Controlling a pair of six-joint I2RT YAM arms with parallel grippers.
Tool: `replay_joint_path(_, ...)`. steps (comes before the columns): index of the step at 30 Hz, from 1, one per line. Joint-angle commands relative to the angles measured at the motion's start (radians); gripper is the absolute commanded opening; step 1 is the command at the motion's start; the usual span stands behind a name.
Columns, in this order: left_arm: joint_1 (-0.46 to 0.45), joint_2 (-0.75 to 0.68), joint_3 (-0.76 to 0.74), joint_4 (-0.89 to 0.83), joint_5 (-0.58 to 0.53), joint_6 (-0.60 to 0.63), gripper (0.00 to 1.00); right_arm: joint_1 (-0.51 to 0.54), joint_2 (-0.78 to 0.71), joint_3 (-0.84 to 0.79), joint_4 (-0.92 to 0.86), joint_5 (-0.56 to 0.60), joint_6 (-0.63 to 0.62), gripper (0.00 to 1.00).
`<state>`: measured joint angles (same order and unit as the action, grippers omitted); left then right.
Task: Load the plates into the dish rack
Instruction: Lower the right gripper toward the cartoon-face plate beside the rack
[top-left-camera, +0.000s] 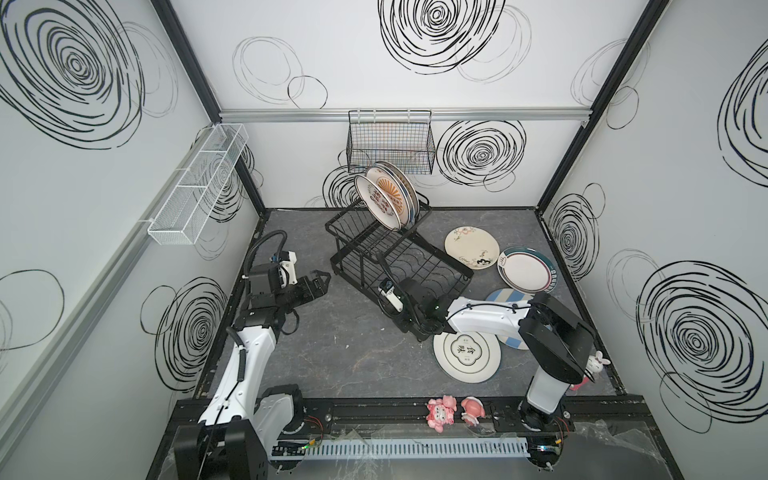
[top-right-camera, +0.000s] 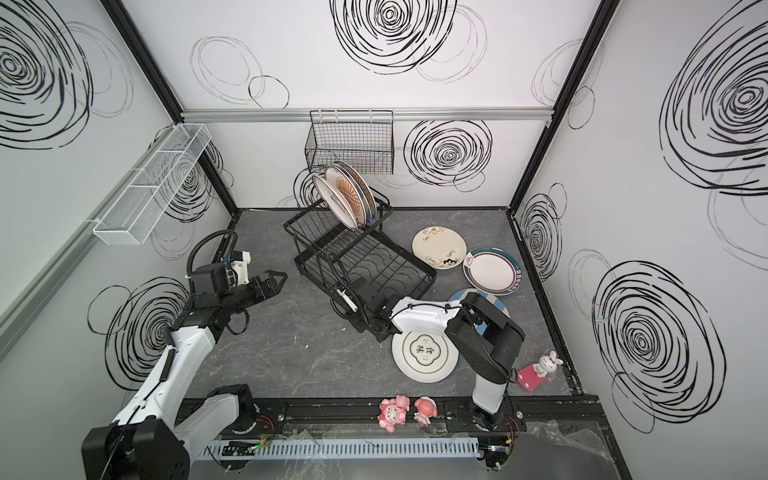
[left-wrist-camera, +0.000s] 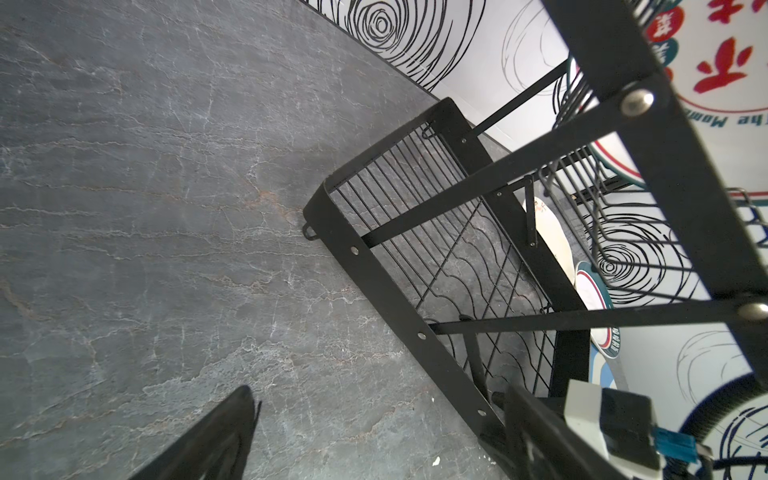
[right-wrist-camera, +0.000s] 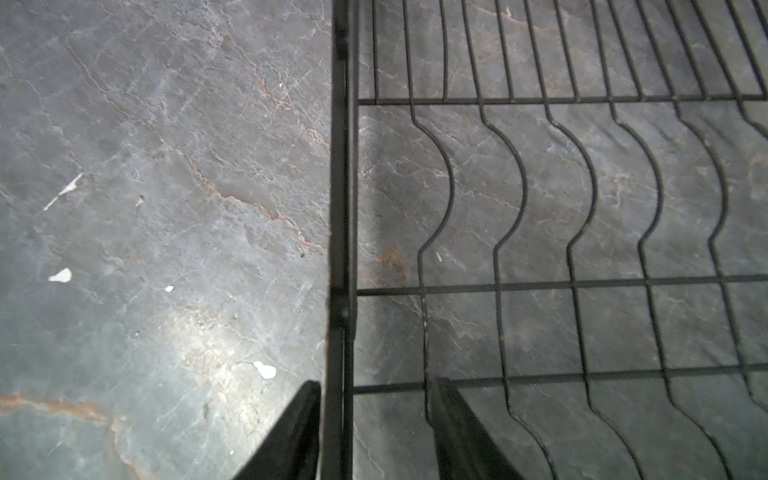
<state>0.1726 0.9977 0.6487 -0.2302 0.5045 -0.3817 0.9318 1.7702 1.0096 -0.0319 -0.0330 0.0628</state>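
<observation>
The left arm (top-left-camera: 253, 353) is hovering folded, forearm level, its left gripper (top-left-camera: 323, 278) pointing toward the middle with jaws spread. The right arm (top-left-camera: 486, 318) is reaching inward, wrist bending down, the right gripper (right-wrist-camera: 376, 382) holding its jaws partly apart.

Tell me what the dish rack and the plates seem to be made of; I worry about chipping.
The dish rack looks like metal with a matte black coating: it has thin welded wires, flat strips and shiny rivets at the joints. The plates look like glazed ceramic, though melamine is possible: they have smooth faces, printed patterns and a slight sheen.
</observation>
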Motion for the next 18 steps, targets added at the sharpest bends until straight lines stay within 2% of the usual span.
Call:
replay_joint_path(1,0.011,-0.011,-0.001,0.029,-0.004,0.01,0.96,0.004,0.018,0.04,0.024,0.004,-0.011,0.37)
replay_joint_path(9,0.014,-0.011,0.001,0.027,-0.009,0.012,0.96,0.029,0.053,0.063,0.032,0.037,-0.048,0.0)
replay_joint_path(18,0.015,-0.019,0.022,-0.02,-0.053,0.036,0.96,0.099,0.093,0.11,0.049,0.067,-0.109,0.0)
